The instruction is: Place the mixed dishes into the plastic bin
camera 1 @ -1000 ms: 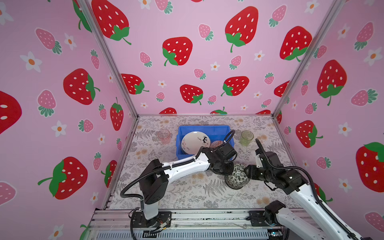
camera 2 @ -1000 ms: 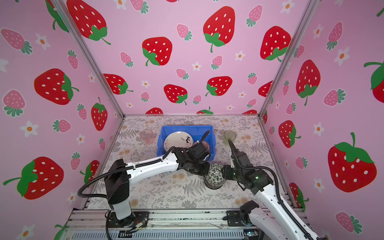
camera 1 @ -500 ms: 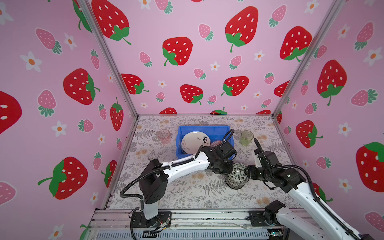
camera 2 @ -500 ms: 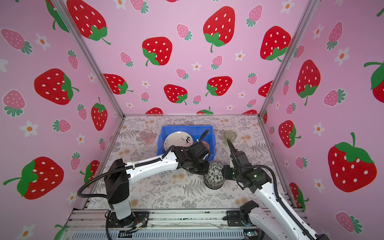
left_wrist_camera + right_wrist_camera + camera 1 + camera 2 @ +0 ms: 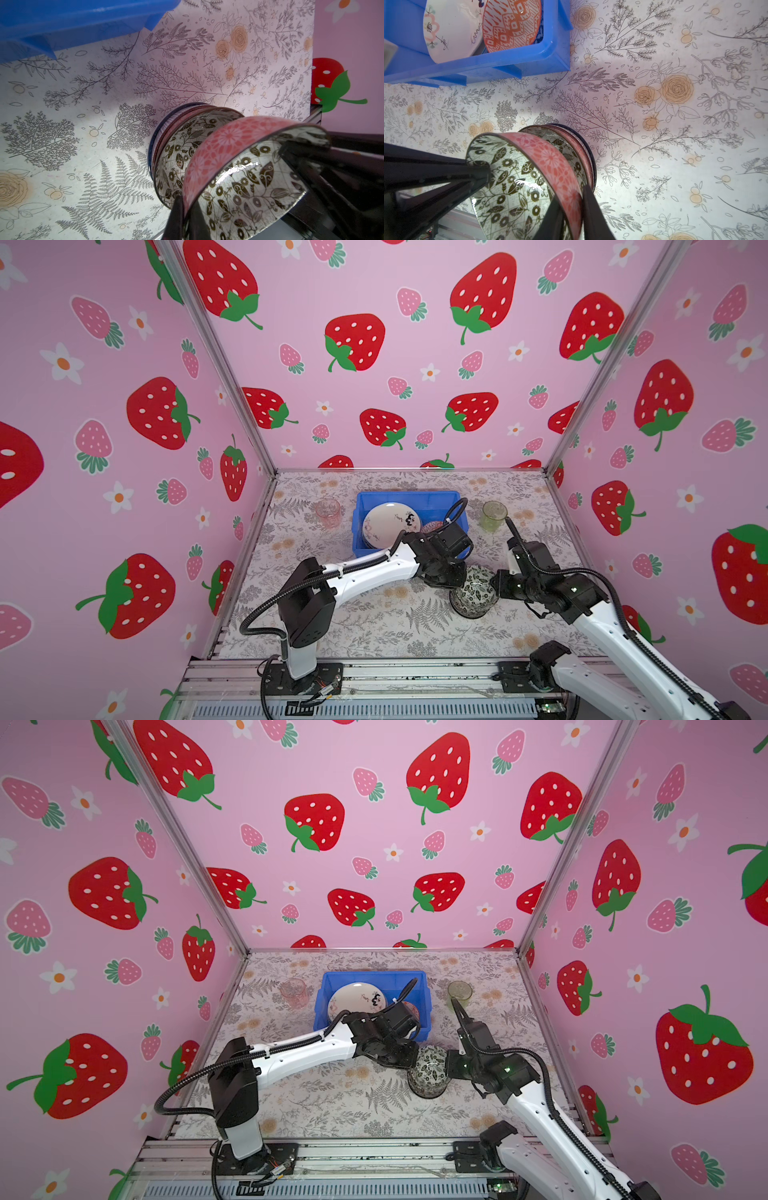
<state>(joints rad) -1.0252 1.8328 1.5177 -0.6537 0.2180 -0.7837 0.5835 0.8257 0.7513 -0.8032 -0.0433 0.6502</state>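
- The top bowl, pink outside and black-and-white inside, is held tipped above a stack of other bowls. The stack stands on the table, just in front of the front right corner of the bin.
- The left gripper is clamped shut on the bowl's wall on the side nearer the bin.
- The right gripper is on the opposite wall, one finger inside and one outside. Its jaws are still closing on the wall.
- From both grippers the bin lies toward the back edge of the table and a little left. The left gripper stands between bowl and bin, so the left arm is the nearer one. The right arm comes in from the table's right edge.
- The bowl is round, so it has no long axis. The line between the two grips runs roughly along the bin's front wall, so the carry would go crosswise to it.
- Inside the bin an orange bowl leans on a plate at the near right corner. I'd expect the bowl must clear that front wall and land beside them.
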